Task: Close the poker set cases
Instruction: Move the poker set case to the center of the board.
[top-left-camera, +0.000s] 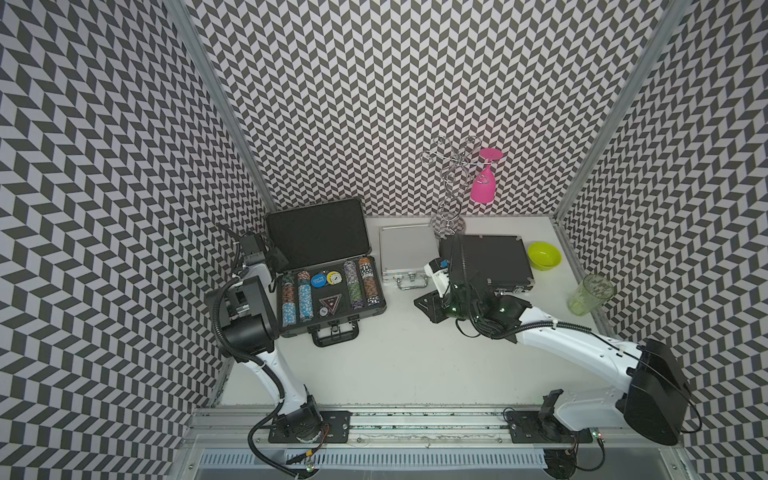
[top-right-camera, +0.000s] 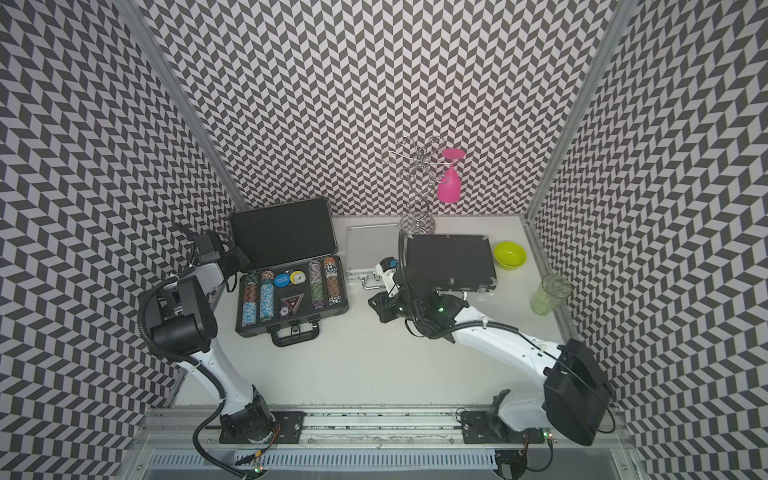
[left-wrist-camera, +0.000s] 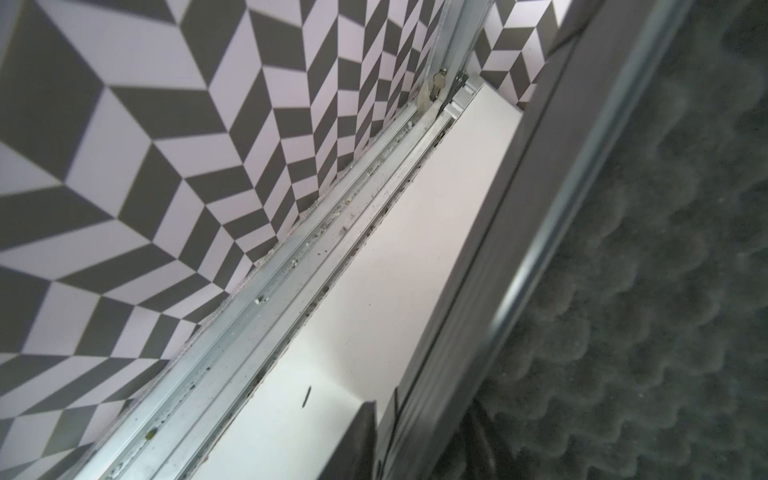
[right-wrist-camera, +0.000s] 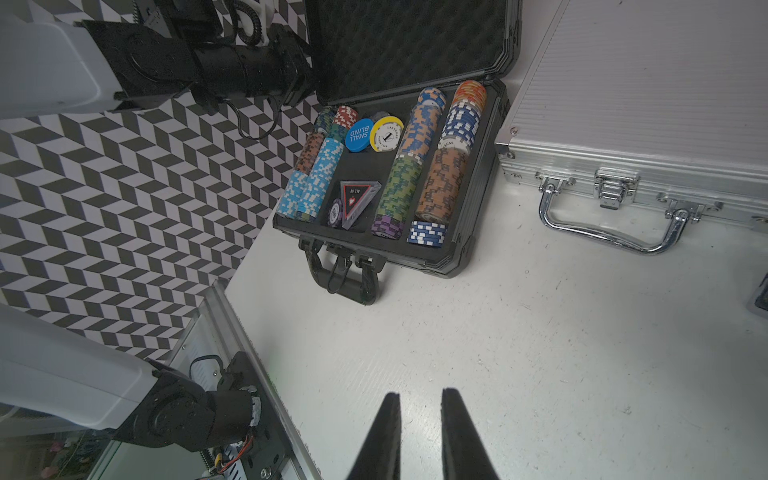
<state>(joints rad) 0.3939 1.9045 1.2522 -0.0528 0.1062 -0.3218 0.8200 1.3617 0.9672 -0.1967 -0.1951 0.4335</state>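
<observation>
Gaping black case (top-left-camera: 318, 232) sits beside left gripper (top-left-camera: 279, 259).

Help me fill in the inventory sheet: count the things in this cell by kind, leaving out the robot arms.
Poker cases: 3 (black, open; silver; black, by the bowl)
Green bowl: 1
Clear green tumbler: 1
Wire rack: 1
Pink goblet, hung on the rack: 1
Total: 7

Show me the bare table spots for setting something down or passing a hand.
Widest bare patch: the front half of the table, between the open black case and the front rail. Crowded: back row, with silver case, closed black case, bowl, tumbler.
</observation>
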